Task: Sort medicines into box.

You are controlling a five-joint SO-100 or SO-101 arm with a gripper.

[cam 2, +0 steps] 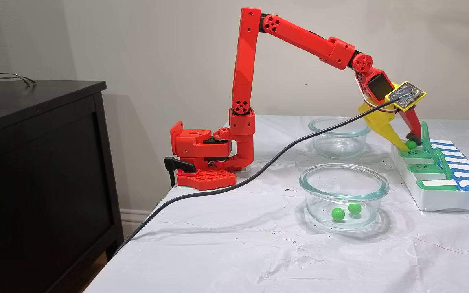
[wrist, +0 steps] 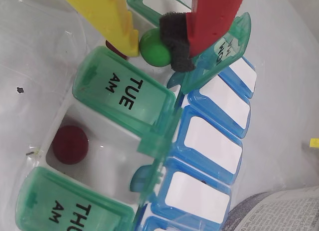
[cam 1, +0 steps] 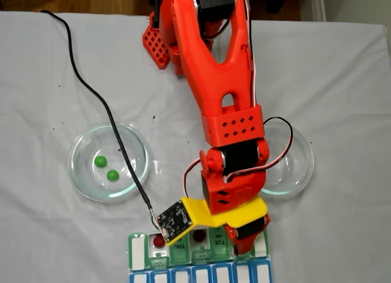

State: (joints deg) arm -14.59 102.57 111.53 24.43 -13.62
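In a fixed view from above, the gripper [cam 1: 243, 239] hangs over the box [cam 1: 139, 251], whose open cells hold two red balls [cam 1: 159, 240], while the left bowl [cam 1: 81, 173] keeps two green balls [cam 1: 100, 161]. In the wrist view the claw pinches a green ball [wrist: 154, 47] between its yellow finger and its black-padded finger [wrist: 175, 44], above a cell right of the TUE lid [wrist: 127, 94]; released off-centre, I judge it could strike a raised lid and bounce out. In the side fixed view, the far bowl [cam 2: 339, 126] looks empty.

You are working in a tight spot: an upright green lid is crowding the gripper [wrist: 158, 46] on one side over the box [cam 2: 442, 199]. The black cable [cam 1: 104, 106] is crossing the near bowl [cam 1: 82, 173], while the cloth [cam 2: 234, 244] beyond is lying open
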